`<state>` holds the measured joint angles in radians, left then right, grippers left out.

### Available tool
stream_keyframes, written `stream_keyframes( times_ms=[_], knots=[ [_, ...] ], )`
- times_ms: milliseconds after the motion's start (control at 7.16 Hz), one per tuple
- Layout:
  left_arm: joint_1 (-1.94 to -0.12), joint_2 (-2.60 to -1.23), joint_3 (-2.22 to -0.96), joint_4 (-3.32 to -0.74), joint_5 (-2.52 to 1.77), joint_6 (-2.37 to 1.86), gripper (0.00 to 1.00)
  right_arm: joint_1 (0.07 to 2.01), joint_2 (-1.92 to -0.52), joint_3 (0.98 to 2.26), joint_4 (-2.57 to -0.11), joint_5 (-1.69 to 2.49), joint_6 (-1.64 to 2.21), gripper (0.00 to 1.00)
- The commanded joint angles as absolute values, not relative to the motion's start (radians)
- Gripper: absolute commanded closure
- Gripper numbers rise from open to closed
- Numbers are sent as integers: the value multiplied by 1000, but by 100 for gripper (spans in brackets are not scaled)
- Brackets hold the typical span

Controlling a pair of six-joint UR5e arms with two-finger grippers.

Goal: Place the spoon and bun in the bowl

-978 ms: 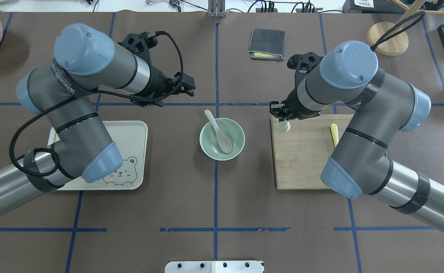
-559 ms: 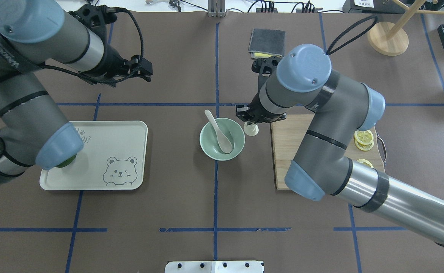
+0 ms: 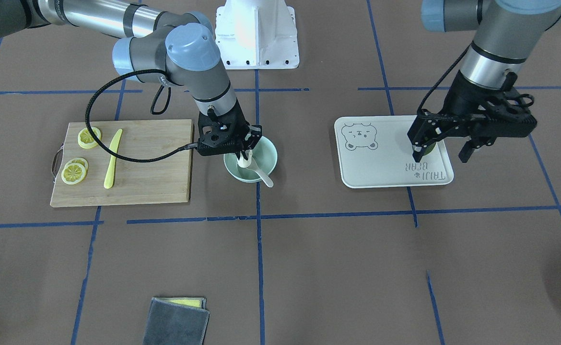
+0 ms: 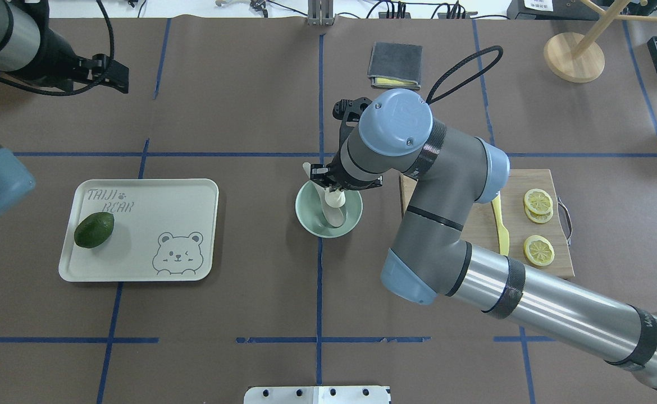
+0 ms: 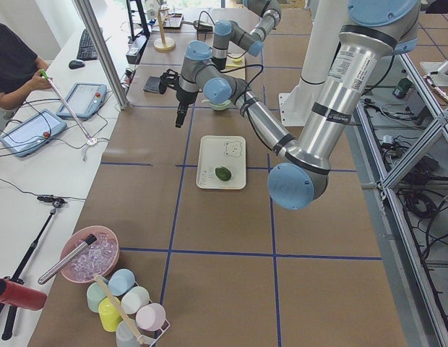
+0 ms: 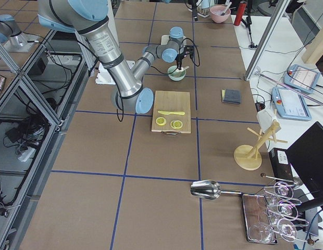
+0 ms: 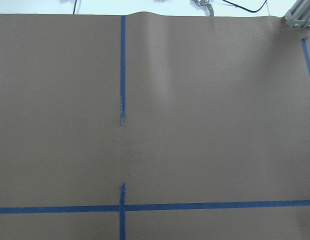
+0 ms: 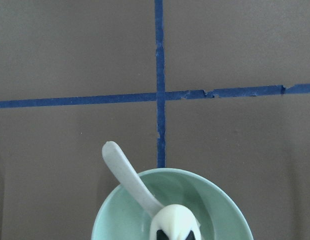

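The pale mint-green bowl (image 4: 305, 220) stands at the table's middle. The white spoon (image 4: 308, 169) lies in it, scoop down and handle over the far-left rim. My right gripper (image 4: 335, 193) is shut on the white bun (image 4: 336, 198) and holds it just over the bowl's inside. In the right wrist view the bun (image 8: 174, 223) sits between the jaws above the bowl (image 8: 109, 220) and the spoon (image 8: 126, 174). In the front view the bun (image 3: 244, 161) hangs over the bowl (image 3: 272, 149). My left gripper (image 4: 116, 77) is open and empty, far back left.
A white bear-print tray (image 4: 154, 207) at the left holds a dark green avocado (image 4: 94, 229). A wooden cutting board (image 4: 516, 238) at the right carries lemon slices (image 4: 538, 201) and a yellow knife (image 4: 501, 231). A grey cloth (image 4: 395, 64) lies at the back.
My right gripper has carried the bun left, from the cutting board past the bowl's right side to over the bowl. My left arm has pulled back to the far left.
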<state>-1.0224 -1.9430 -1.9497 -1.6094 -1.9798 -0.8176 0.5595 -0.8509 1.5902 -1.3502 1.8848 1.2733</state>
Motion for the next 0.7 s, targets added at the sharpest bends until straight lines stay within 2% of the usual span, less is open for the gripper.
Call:
stream_keyframes(
  times_ms=[0, 559],
  knots=[
    [-1086, -1875, -1951, -1611, -1980, -659, 0, 558, -844, 1589, -1348, 1884, 1276, 0],
    [-1259, -1795, -1910, -1609, -2038, -334, 0, 557, -821, 1588, -1350, 1884, 1305, 0]
  ],
)
